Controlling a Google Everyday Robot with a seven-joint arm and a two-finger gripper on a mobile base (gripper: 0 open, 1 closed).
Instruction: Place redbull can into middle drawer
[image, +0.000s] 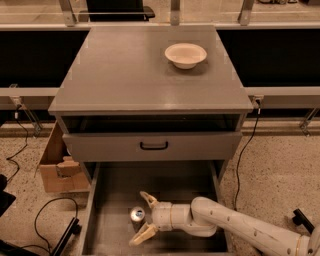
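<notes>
Well, the redbull can (137, 214) stands upright on the floor of the middle drawer (167, 186), which is pulled out below the front edge of the counter (125, 80). The gripper (141, 219) reaches in from the right with its jaws spread wide, one on either side of the can, neither visibly pressing it. I'd judge the can light, thin-walled and slick, easy to tip or dent. Any hold belongs around the mid-body, squeezed gently. A white bowl (185, 54) sits near the counter's back right corner.
</notes>
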